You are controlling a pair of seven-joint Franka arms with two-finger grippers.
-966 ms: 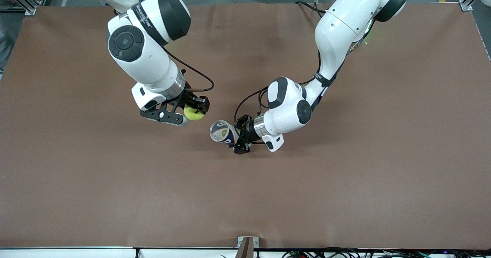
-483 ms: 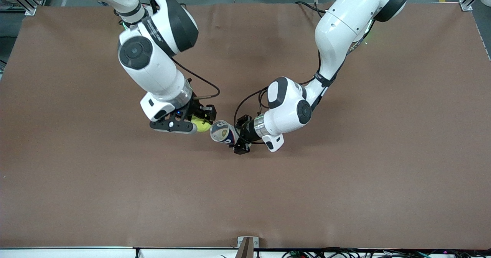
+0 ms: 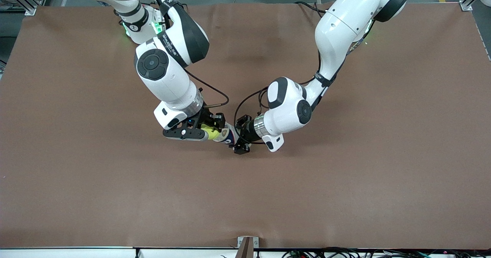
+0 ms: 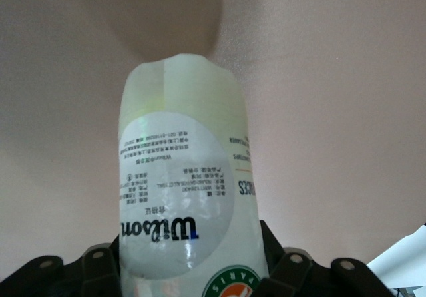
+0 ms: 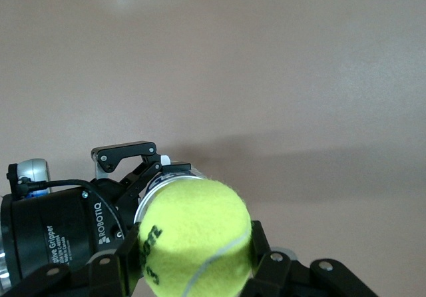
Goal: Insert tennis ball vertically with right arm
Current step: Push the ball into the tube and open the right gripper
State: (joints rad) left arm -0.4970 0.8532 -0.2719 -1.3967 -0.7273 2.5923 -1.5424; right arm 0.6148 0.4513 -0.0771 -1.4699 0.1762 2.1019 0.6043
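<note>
My right gripper (image 3: 210,131) is shut on a yellow-green tennis ball (image 3: 210,132) and holds it right at the open mouth of a clear Wilson ball can (image 3: 227,135). In the right wrist view the tennis ball (image 5: 196,237) fills the space between the fingers (image 5: 106,270), and the can's rim (image 5: 174,171) shows just past it. My left gripper (image 3: 238,138) is shut on the can's body and keeps it up off the brown table (image 3: 345,173). The left wrist view looks along the can (image 4: 190,197), whose label is upside down. Whether ball and rim touch cannot be told.
The left gripper's black body (image 5: 60,234) lies close beside the ball in the right wrist view. Both arms meet over the middle of the table. A metal bracket (image 3: 245,246) is fixed at the table's edge nearest the front camera.
The right arm has carried the ball down and toward the left arm's end of the table, from apart from the can to its mouth, which it now covers. The left arm and can have stayed still.
</note>
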